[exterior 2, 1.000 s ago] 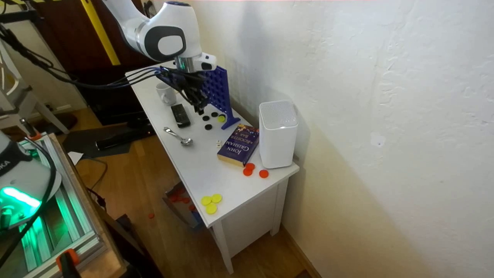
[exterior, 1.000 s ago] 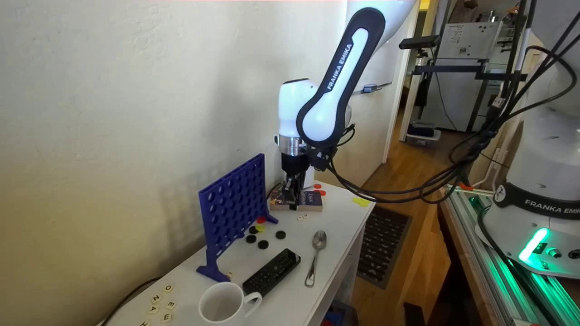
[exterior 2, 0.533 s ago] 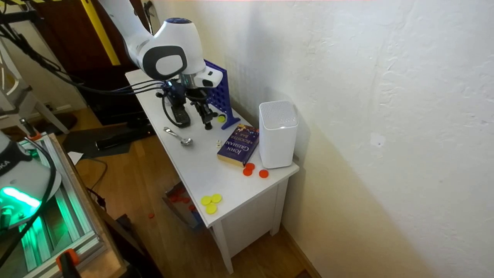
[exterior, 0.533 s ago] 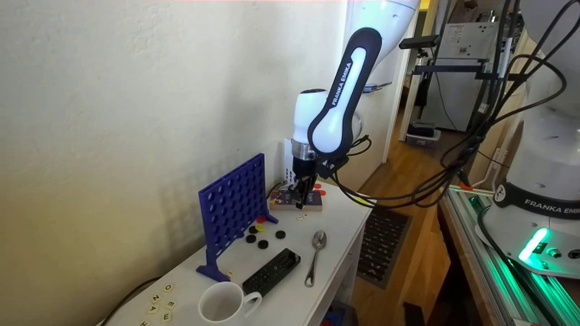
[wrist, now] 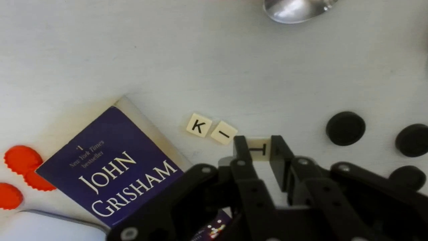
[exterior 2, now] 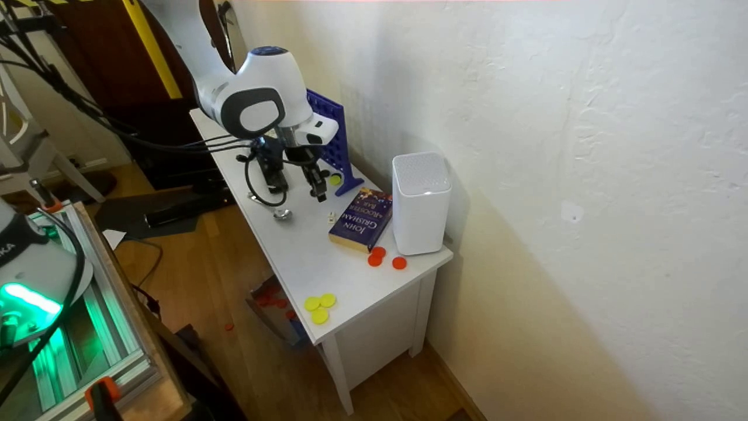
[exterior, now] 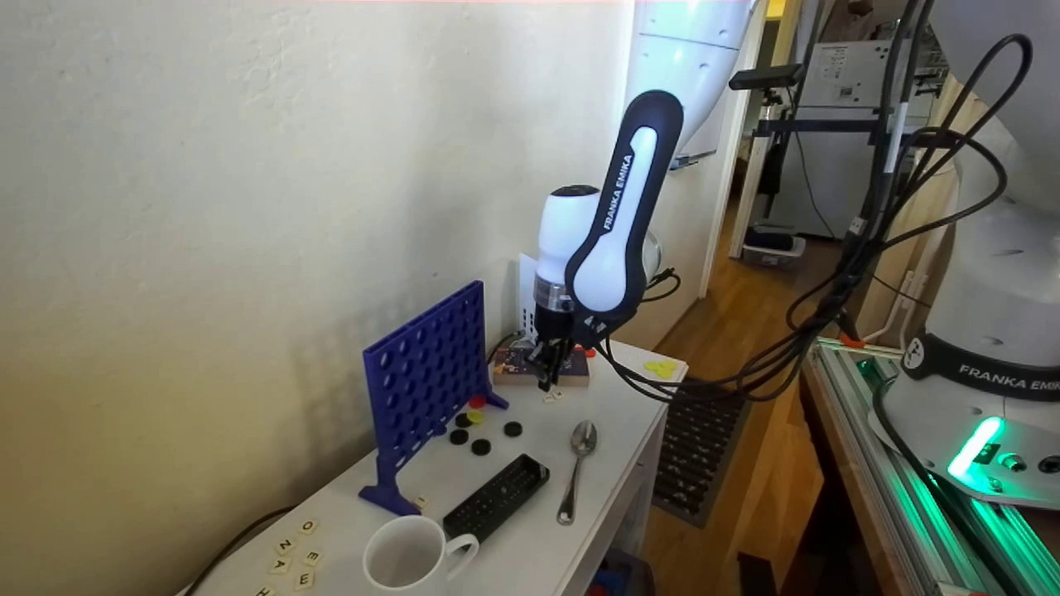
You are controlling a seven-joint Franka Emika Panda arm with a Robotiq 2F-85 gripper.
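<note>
You have a cream letter tile (wrist: 259, 149) pinched by two opposite edges between the tips of your fingers (wrist: 281, 164), and the wrist view shows it bearing what looks like a T turned on its side. In both exterior views your fingers point down over the table (exterior 2: 286, 251), near the book (wrist: 117, 174) with John Grisham's name on its cover; there the tile is too small for you to make out, and how much air lies beneath it is hard to judge. Just beside your grip in the wrist view, the K tile (wrist: 199, 125) and the I tile (wrist: 224, 132) lie face up, side by side. Across the fingers from the book you have three black discs (wrist: 345, 128), while the bowl of the spoon (wrist: 297, 10) shows well apart at the top edge. In an exterior view you see orange-red discs (exterior 2: 399, 263) by the corner of the book and the foot of the white box (exterior 2: 423, 204), and three yellow discs (exterior 2: 319, 316) together near the table's corner. In an exterior view you also get the blue upright game grid (exterior: 431, 377), the remote control (exterior: 497, 499), the white mug (exterior: 431, 571) and a scatter of lettered squares (exterior: 279, 565)
</note>
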